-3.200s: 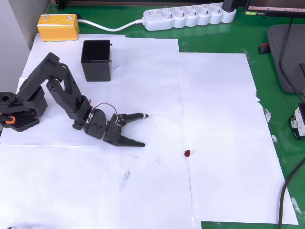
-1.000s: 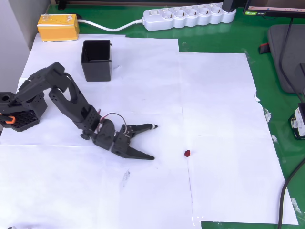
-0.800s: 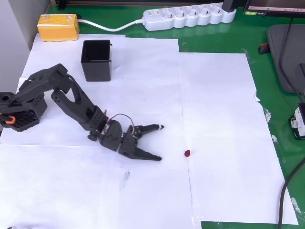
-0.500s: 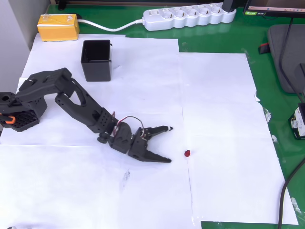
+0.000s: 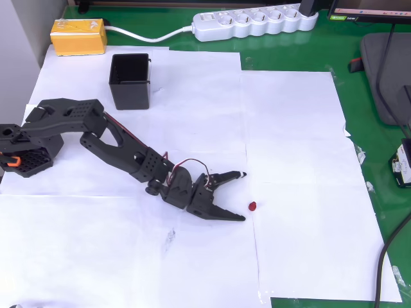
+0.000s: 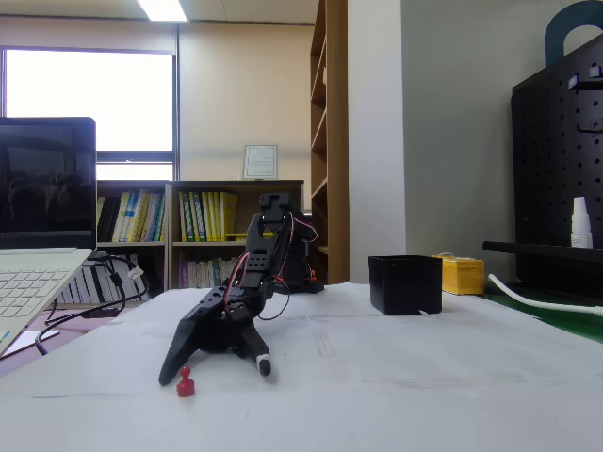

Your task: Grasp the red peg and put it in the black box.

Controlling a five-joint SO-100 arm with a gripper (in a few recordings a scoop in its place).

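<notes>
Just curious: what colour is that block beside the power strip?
Yellow block, clearest in the overhead view.

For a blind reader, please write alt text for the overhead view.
A black robot arm reaches across white paper, its open gripper just left of the red peg. The black box stands upright, far up-left.

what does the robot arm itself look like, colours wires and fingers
The arm is matte black plastic, built of blocky segments with rows of small holes. Thin red and white wires loop over the wrist. The gripper has two tapered, pointed black fingers, one with a pale tip. The base is black with an orange part.
</notes>
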